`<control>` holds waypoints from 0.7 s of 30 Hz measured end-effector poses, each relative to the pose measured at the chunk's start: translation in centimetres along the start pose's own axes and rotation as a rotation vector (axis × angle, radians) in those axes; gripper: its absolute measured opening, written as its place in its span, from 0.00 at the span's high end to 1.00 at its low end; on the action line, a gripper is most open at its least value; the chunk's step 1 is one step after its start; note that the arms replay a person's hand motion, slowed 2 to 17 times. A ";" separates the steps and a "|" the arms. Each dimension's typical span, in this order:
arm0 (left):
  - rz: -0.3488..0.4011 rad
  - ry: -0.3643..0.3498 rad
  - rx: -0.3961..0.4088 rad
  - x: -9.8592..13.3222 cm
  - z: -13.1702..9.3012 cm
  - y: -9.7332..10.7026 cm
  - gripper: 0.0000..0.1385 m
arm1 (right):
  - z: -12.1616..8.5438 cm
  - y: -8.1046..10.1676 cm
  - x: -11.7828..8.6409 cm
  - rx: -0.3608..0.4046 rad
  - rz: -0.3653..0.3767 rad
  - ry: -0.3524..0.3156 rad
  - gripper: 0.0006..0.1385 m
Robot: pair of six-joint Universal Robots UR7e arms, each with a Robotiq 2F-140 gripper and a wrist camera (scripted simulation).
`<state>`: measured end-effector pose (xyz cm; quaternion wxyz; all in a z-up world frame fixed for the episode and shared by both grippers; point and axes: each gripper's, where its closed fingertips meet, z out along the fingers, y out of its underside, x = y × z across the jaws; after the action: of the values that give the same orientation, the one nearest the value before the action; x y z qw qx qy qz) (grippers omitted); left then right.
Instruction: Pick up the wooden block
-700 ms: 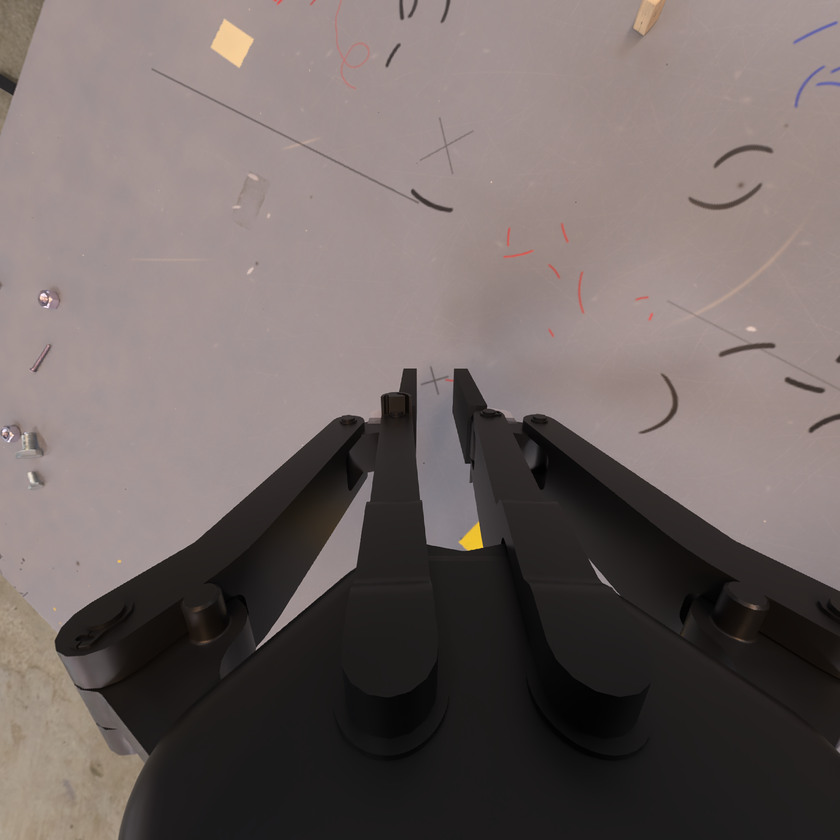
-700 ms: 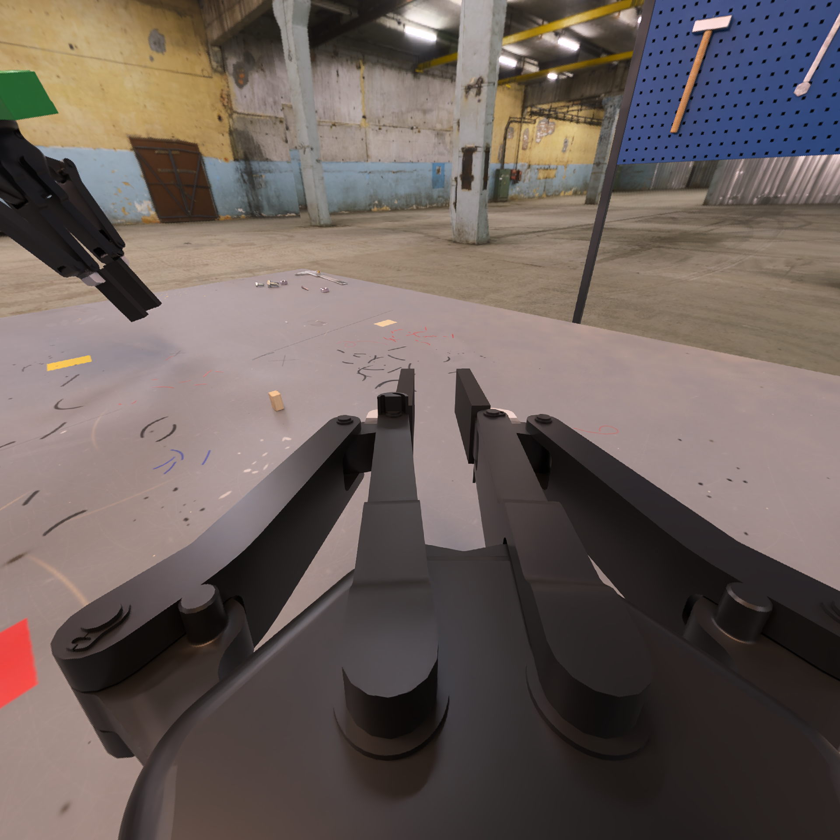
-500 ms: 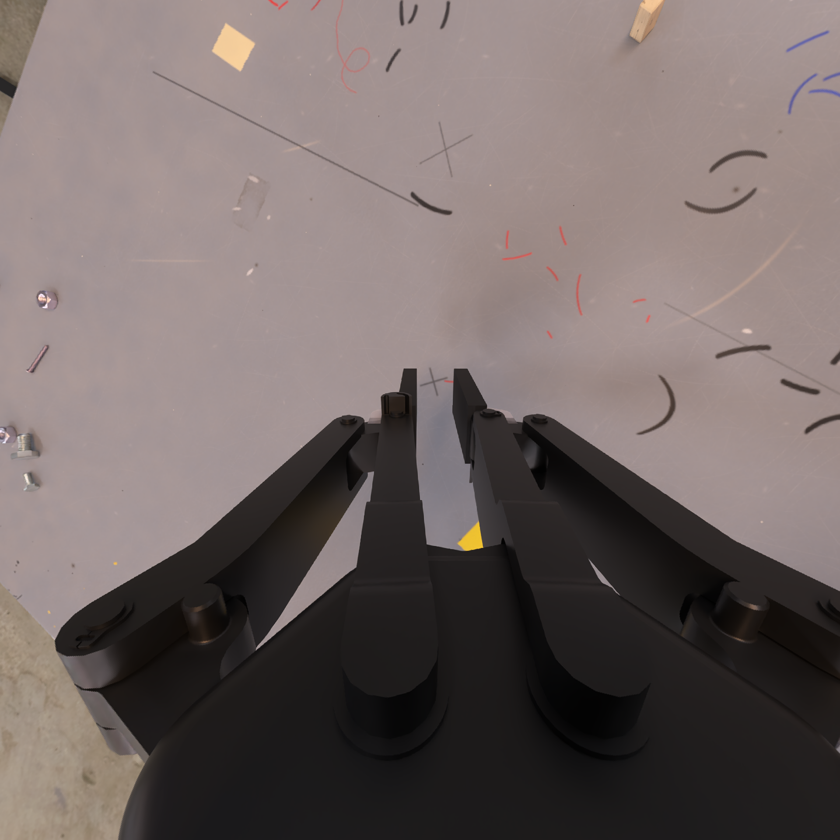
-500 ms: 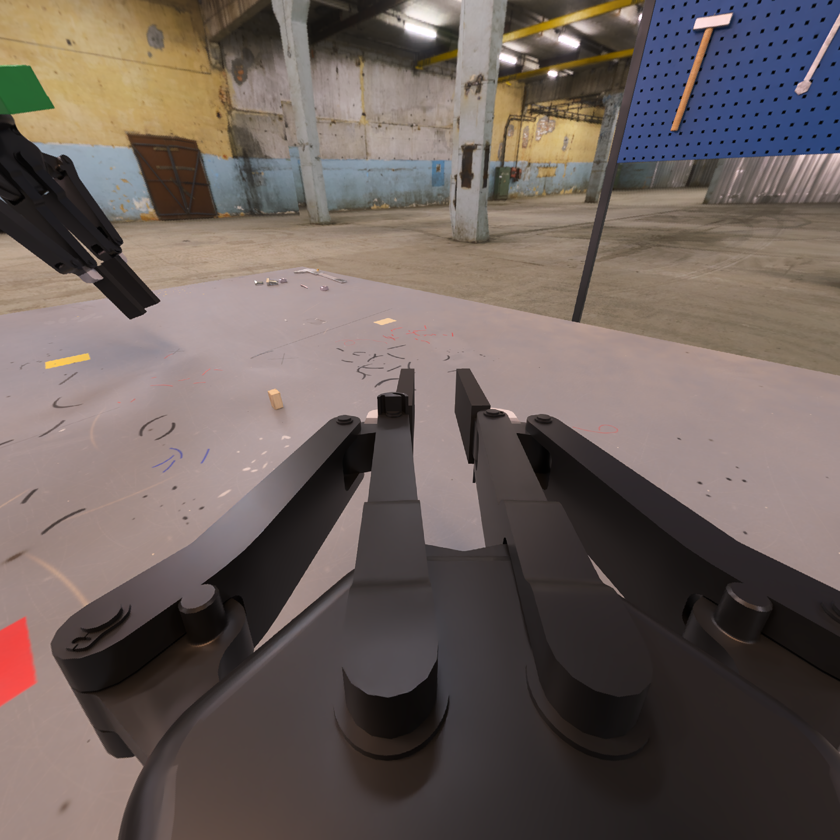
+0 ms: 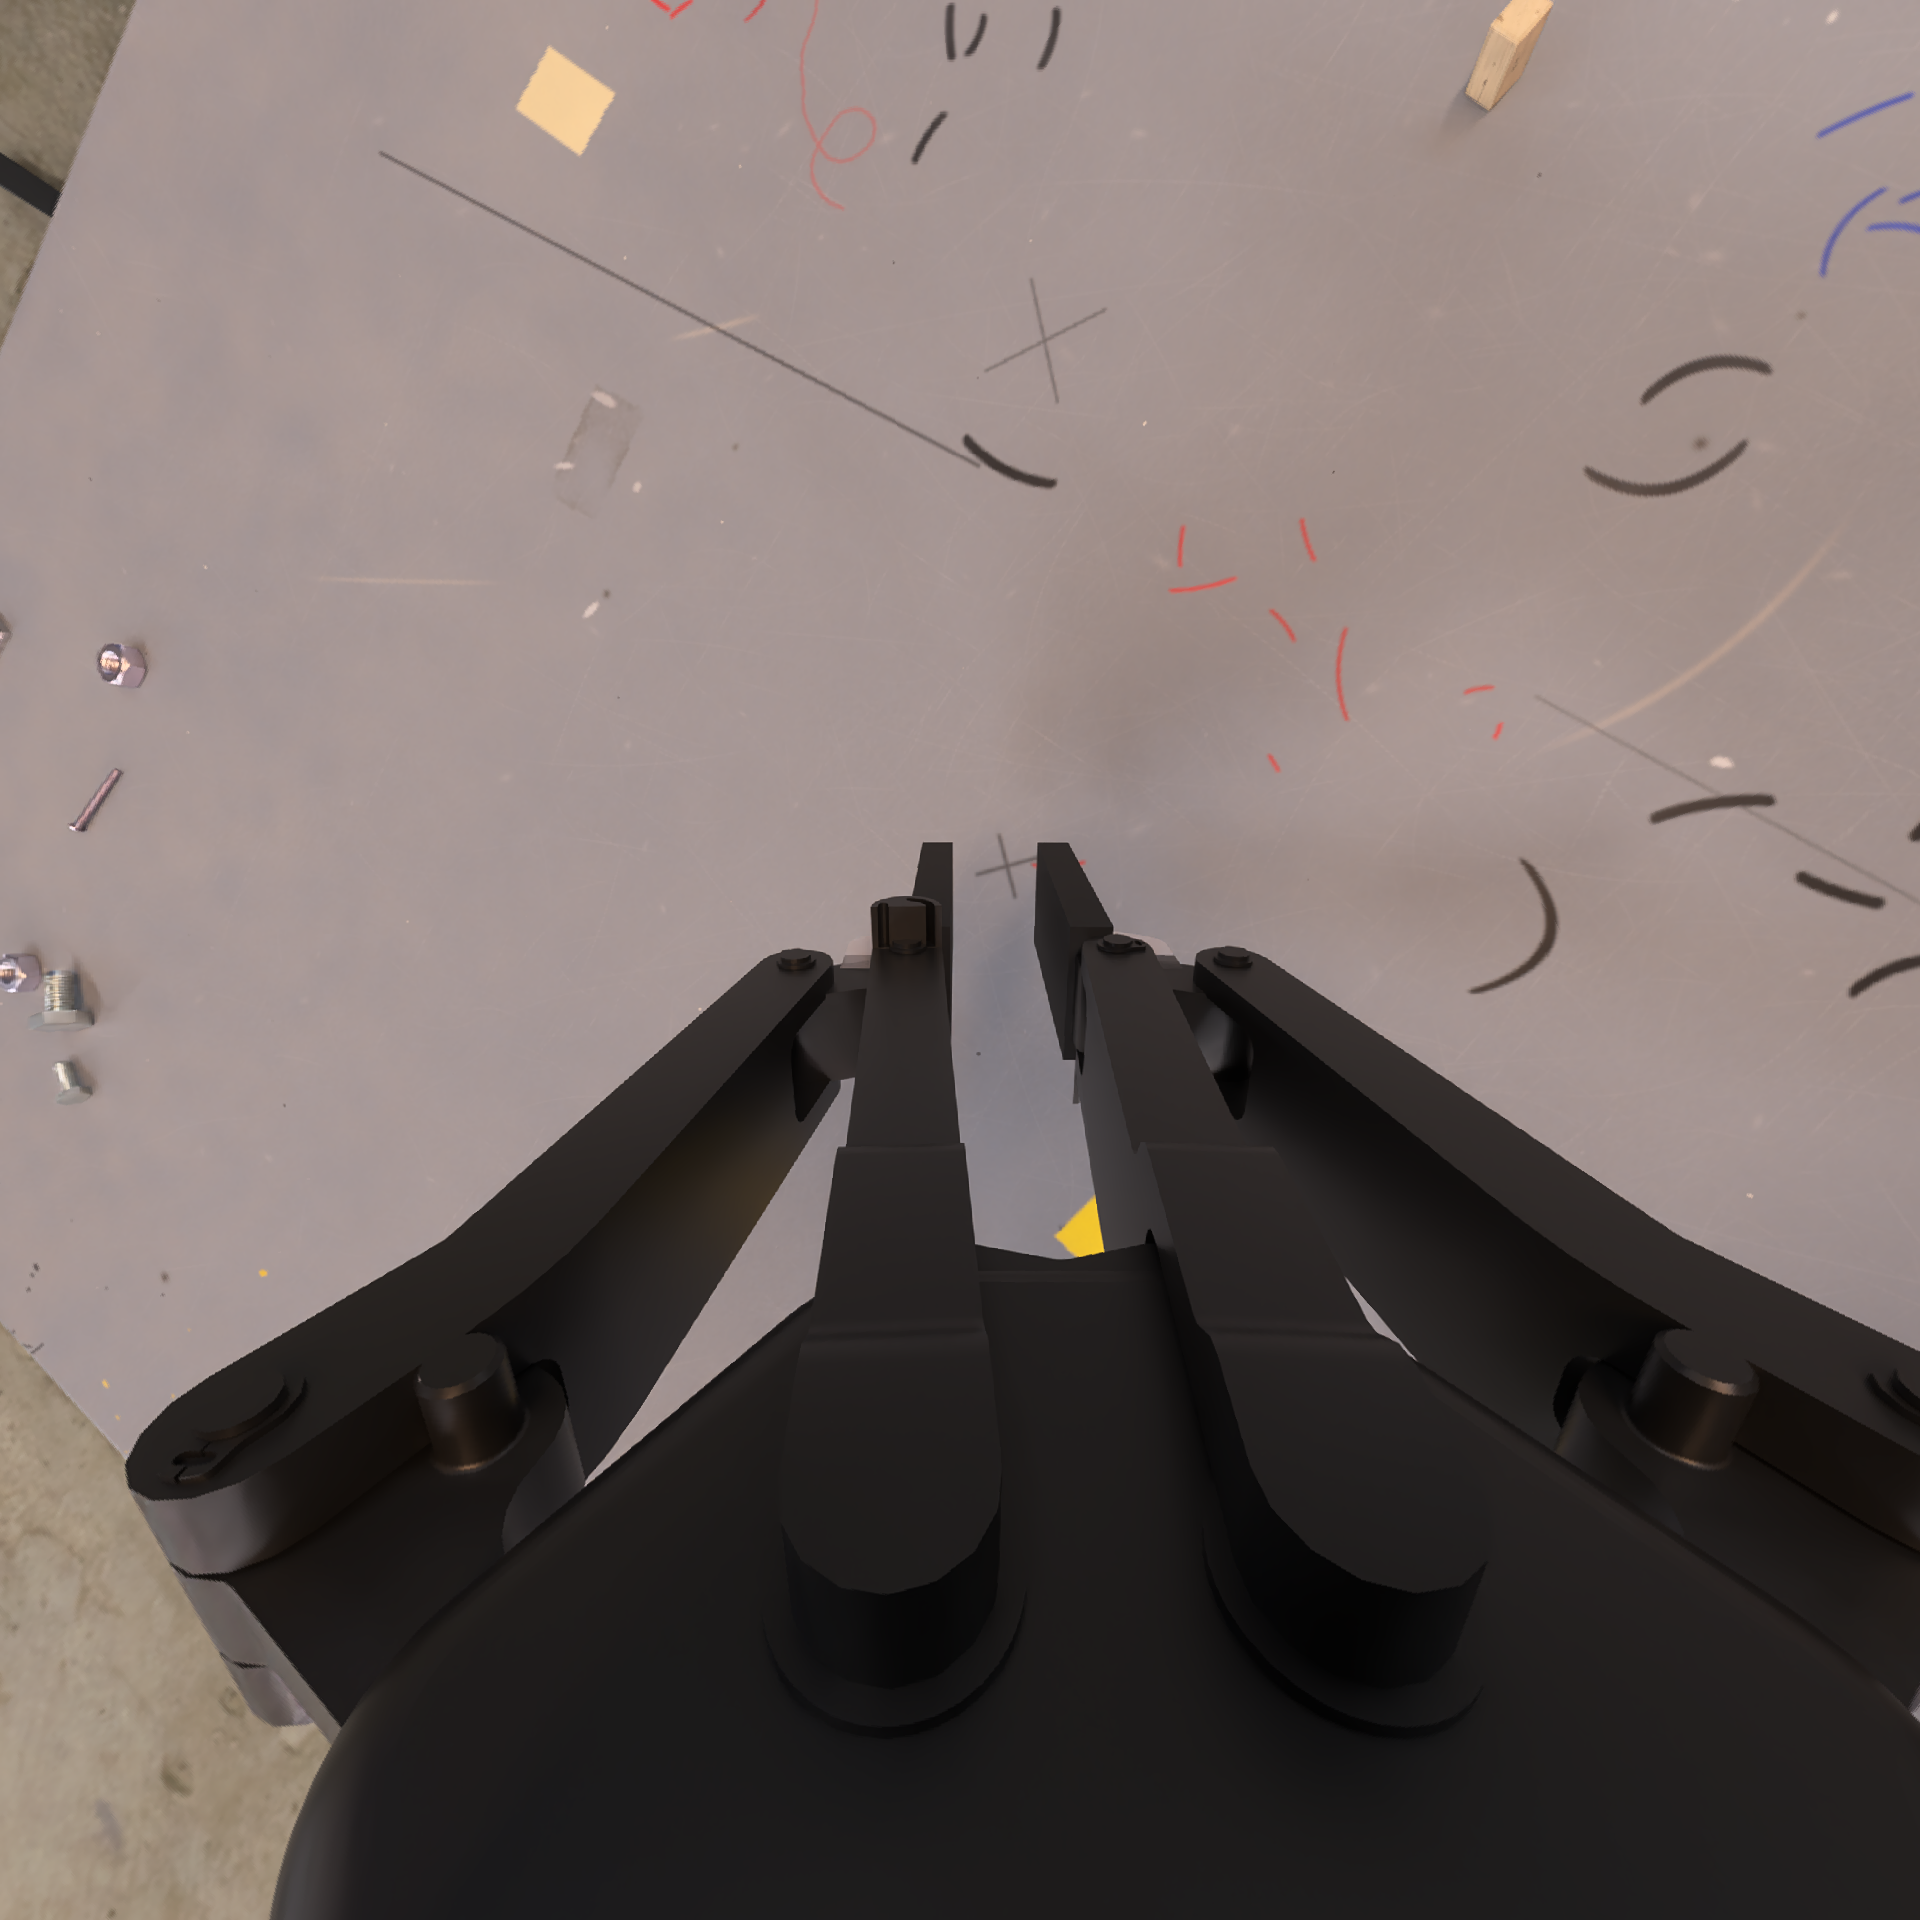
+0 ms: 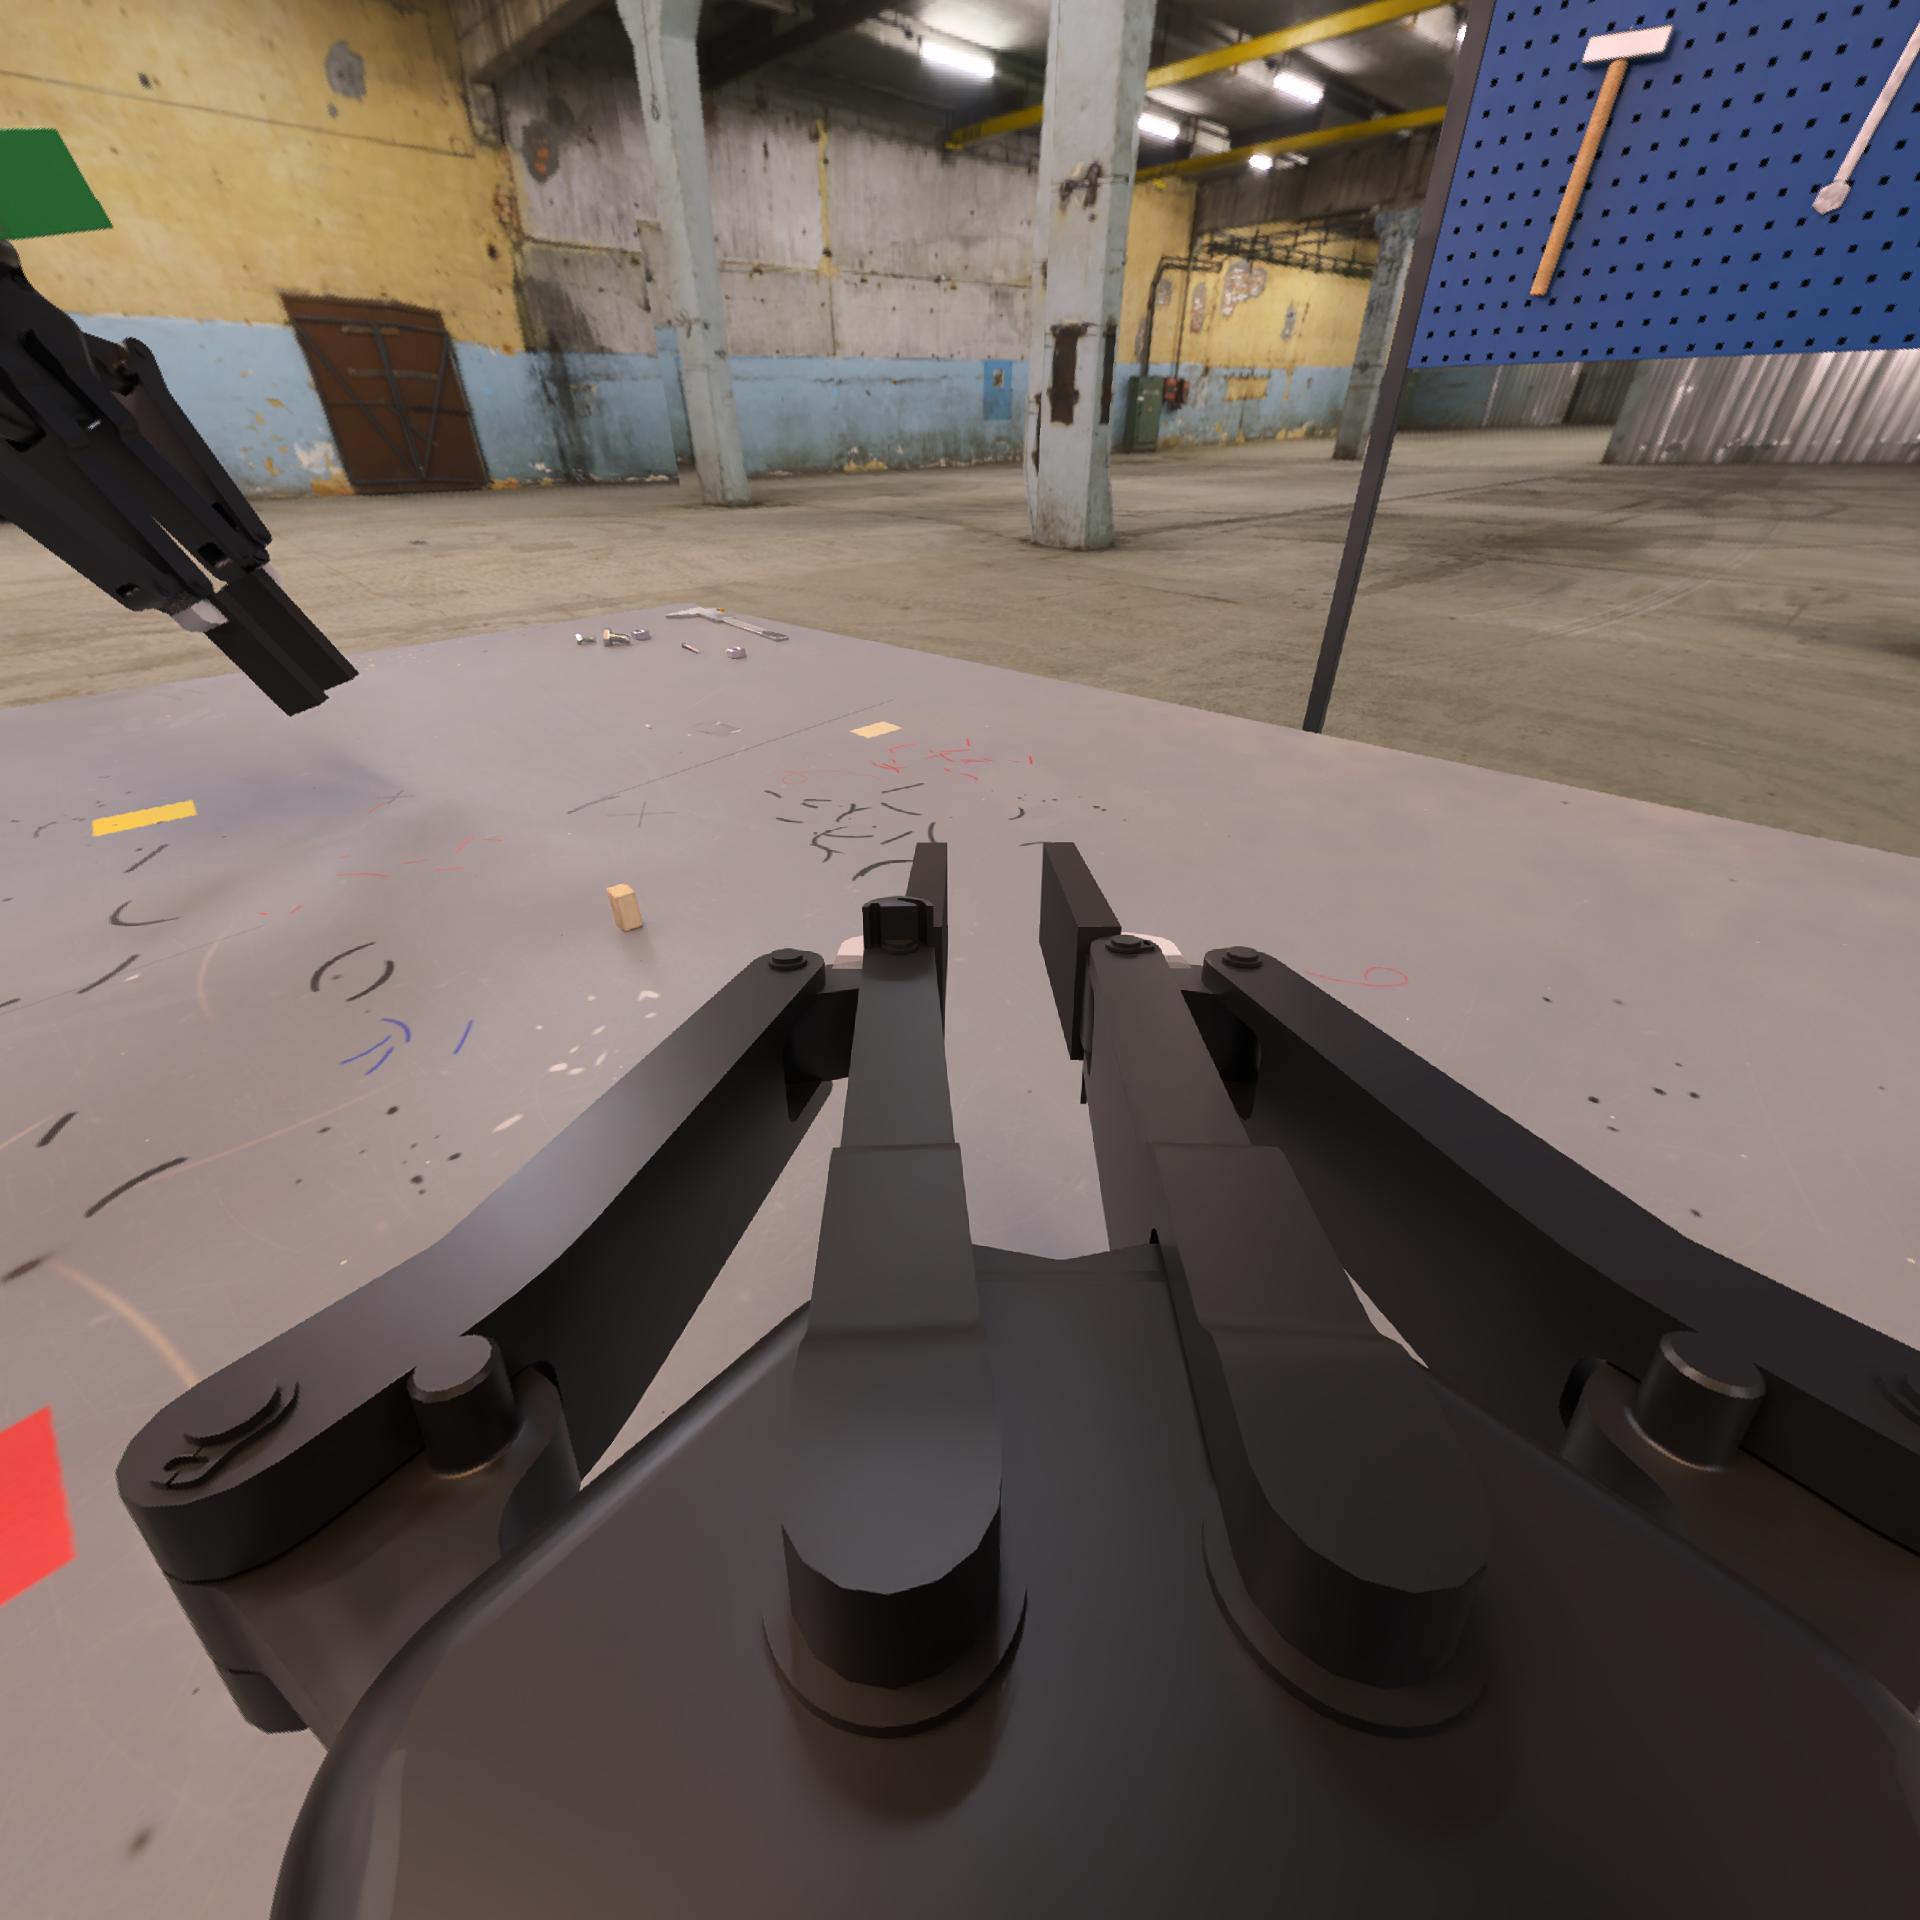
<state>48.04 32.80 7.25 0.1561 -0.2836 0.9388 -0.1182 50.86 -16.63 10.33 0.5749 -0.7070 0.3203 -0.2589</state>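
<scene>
The wooden block [image 6: 624, 906] is seen upright on the table [image 6: 1351, 935], ahead-left of the right gripper [image 6: 992, 868], well apart; nothing is gripped, both grippers' fingers narrowly parted. The left gripper [image 5: 994, 868] is closer, probably.

No readable text anywhere.

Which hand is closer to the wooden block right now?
Left, probably: the block looks larger in its view. The left hand hovers above the table, block ahead to its right. The right hand hangs farther back, block ahead to its left.
</scene>
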 end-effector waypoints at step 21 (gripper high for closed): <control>0.006 -0.008 -0.041 -0.8 -0.1 1.1 0.85 | 0.2 0.3 0.2 -0.013 0.008 0.007 0.83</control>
<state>48.08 34.16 7.19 0.1542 -0.2842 0.9412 -0.0975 51.12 -16.66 9.94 0.5702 -0.7085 0.3270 -0.2569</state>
